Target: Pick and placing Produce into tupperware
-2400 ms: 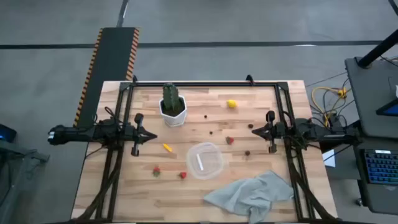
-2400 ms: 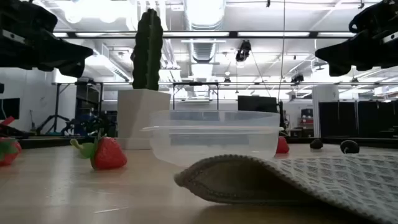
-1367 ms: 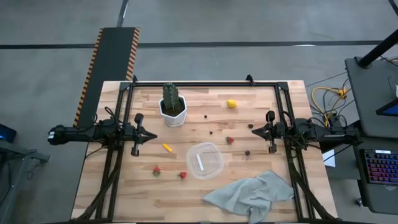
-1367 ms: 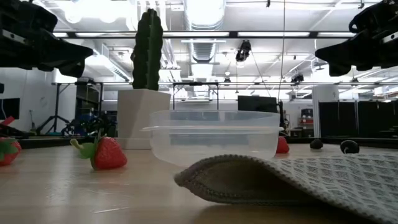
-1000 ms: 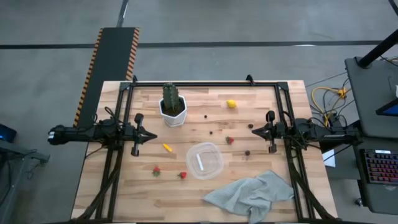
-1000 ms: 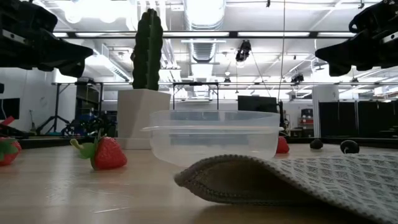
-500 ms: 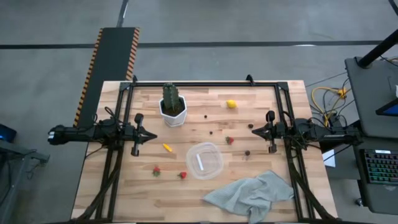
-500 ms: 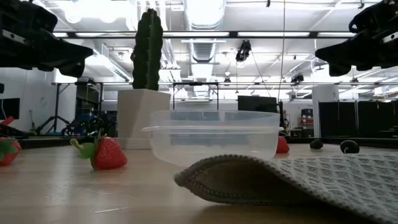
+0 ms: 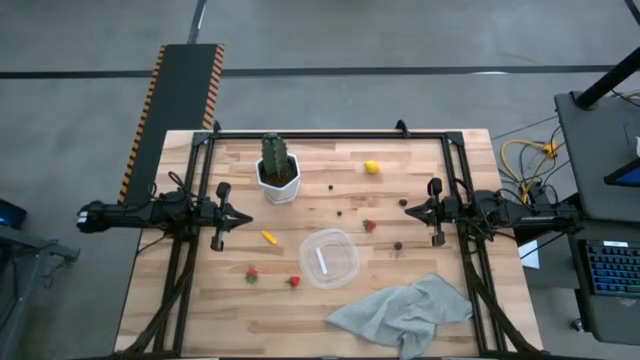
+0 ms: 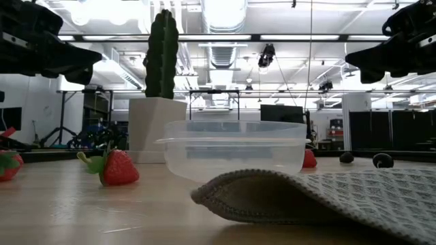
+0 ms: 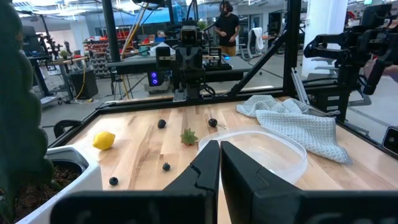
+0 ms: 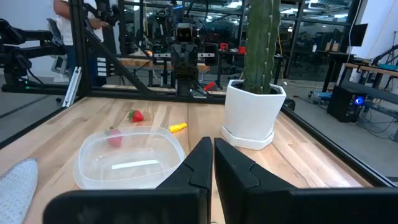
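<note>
High view: both arms parked at table edges, left gripper [image 9: 232, 215] and right gripper [image 9: 410, 210] closed, empty (nothing picked); tupperware [image 9: 329, 258] empty, central for reach.

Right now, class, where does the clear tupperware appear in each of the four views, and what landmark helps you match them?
High view: tupperware, lower middle of the table.
Low view: tupperware, centre, behind the cloth.
Left wrist view, right of centre.
Right wrist view, lower left.
Shared landmark: the cactus pot, also at and.
</note>
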Controlling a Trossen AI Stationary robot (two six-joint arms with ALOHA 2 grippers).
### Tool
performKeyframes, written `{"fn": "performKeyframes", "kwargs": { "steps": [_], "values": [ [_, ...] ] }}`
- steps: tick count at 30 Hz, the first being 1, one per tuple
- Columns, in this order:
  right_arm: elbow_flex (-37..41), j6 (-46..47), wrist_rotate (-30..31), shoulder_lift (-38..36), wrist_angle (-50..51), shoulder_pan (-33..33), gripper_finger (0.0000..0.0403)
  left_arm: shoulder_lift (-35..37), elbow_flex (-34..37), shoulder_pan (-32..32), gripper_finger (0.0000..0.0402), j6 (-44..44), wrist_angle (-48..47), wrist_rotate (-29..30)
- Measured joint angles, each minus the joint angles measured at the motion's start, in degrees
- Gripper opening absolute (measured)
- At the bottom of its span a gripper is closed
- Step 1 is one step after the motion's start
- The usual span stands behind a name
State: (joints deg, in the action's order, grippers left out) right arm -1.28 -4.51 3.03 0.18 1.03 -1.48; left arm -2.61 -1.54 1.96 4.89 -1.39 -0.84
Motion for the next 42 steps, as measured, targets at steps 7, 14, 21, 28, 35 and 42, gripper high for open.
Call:
{"fn": "performKeyframes", "kwargs": {
  "steps": [7, 14, 21, 28, 35, 42],
  "values": [
    [0.0, 0.0, 0.0, 0.0, 0.0, 0.0, 0.0009, 0.0, 0.0, 0.0, 0.0000, 0.0, 0.0, 0.0],
    [0.0, 0.0, 0.0, 0.0, 0.0, 0.0, 0.0009, 0.0, 0.0, 0.0, 0.0000, 0.0, 1.7, 0.0],
    [0.0, 0.0, 0.0, 0.0, 0.0, 0.0, 0.0009, 0.0, 0.0, 0.0, 0.0000, 0.0, 5.8, 0.0],
    [0.0, -1.3, 0.0, 0.0, -3.4, 0.0, 0.0009, 0.0, 0.0, 0.0, 0.0000, 0.0, 5.9, 0.0],
    [0.0, 3.5, 0.0, 0.1, -3.8, 0.0, 0.0009, 0.0, 0.0, 0.0, 0.0000, -1.5, 5.4, -0.6],
    [0.0, 7.4, 0.0, 0.2, -6.3, 0.0, 0.0009, -0.1, 0.0, 0.0, 0.0000, -1.3, 5.4, -0.4]
  ]
}}
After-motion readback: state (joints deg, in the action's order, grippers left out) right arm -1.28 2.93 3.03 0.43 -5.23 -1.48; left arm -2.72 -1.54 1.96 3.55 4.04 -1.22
